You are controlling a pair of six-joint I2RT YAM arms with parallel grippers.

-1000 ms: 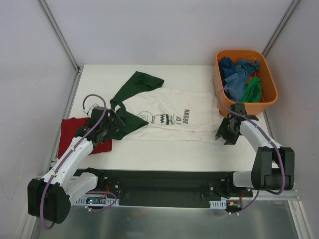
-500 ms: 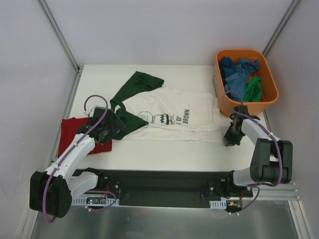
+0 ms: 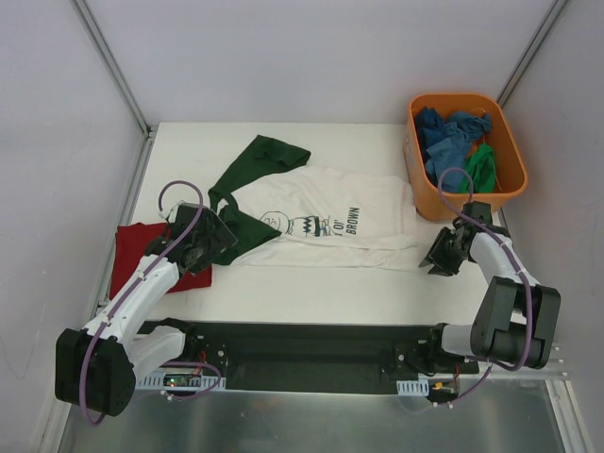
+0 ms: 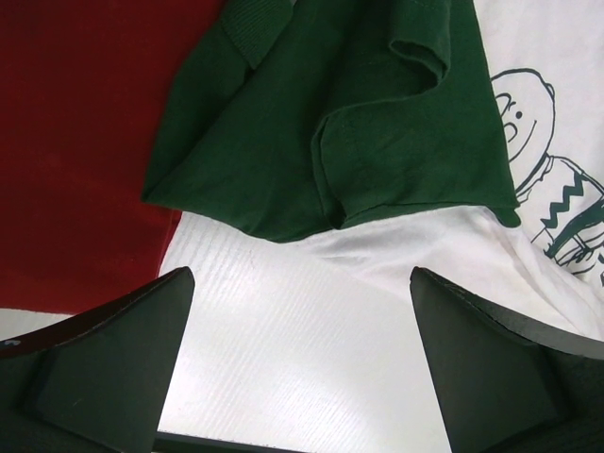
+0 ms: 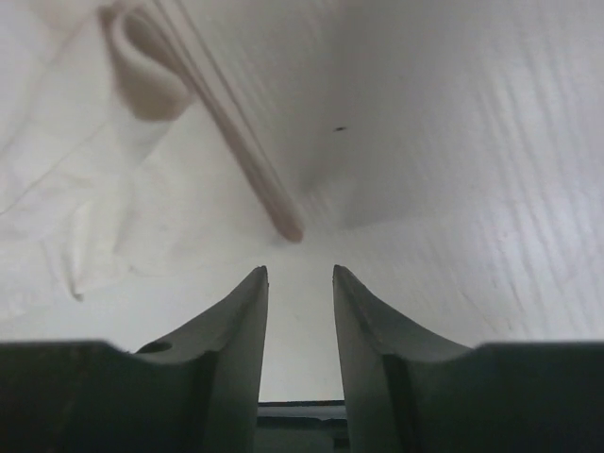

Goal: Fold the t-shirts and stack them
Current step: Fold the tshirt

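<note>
Orange plastic tub (image 3: 416, 165) at the far right corner of the white table (image 3: 311, 283).

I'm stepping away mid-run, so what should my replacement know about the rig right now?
Left gripper: open, empty, above the table beside the green sleeve of the white shirt.
Right gripper: jaws slightly apart, empty, at that shirt's right hem.
White shirt lies partly folded; red shirt at the left edge, apparently folded; blue cloth and green cloth bunched in the orange tub.
Left to do: fold the rest, stack all.
</note>
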